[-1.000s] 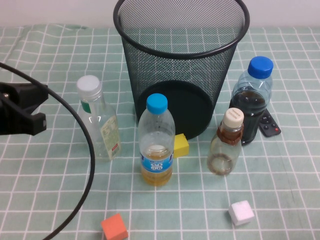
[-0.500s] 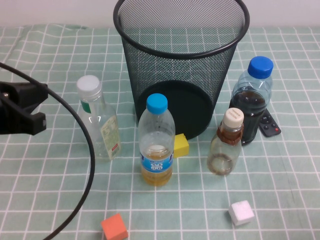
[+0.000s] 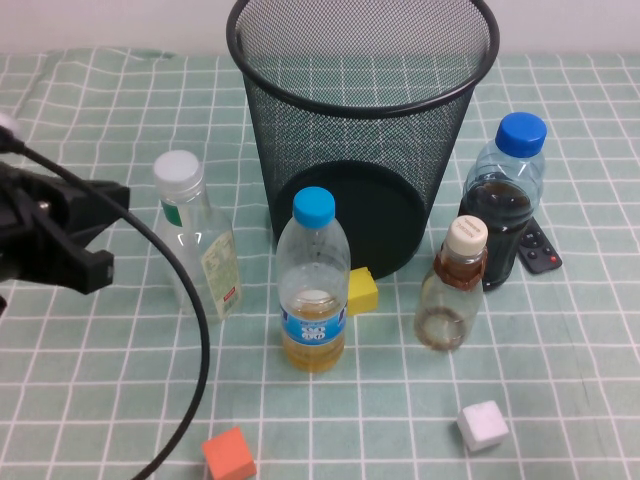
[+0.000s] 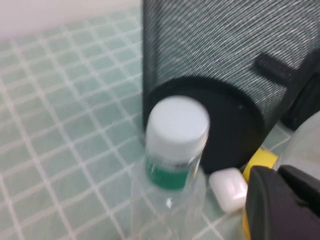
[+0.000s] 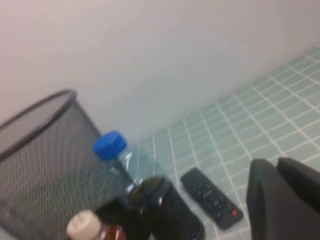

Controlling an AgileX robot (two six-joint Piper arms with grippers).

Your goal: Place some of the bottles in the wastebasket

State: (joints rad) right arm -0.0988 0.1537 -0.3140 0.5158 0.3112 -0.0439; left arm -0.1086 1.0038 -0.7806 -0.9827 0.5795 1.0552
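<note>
We are working on a table under a green checked cloth point(image 3: 560, 330), with a pale wall behind it. Taking the wastebasket point(image 3: 362, 130) as our landmark and going from near to far: an orange block point(image 3: 228, 455) and a white block point(image 3: 483, 425) lie closest to us, well in front of it. Next comes a light-blue-capped bottle point(image 3: 313, 285) of yellow liquid, directly in front of the wastebasket, with a yellow block point(image 3: 361, 291) between the two. The beige-capped bottle point(image 3: 452, 288) stands in front and to the right; the white-capped bottle point(image 3: 198, 240) stands upright to the front left, near the wastebasket's base. A dark-blue-capped bottle point(image 3: 506, 195) stands to the right, with a remote control point(image 3: 538, 250) just behind it.

The left gripper point(image 3: 95, 235) hovers left of the white-capped bottle, level with its body, jaws spread apart and empty, one above the other. The bottle's long axis is vertical, and it lies straight ahead of the jaws, toward the wastebasket; we judge a short sideways reach would bracket it. The left arm is plainly the nearer one.

The left wrist view shows the white cap point(image 4: 177, 122) and green neck band close ahead. The right gripper point(image 5: 282, 200) is absent from the high view; its wrist view shows it back to the right of the wastebasket, and we cannot tell how its jaws stand.
</note>
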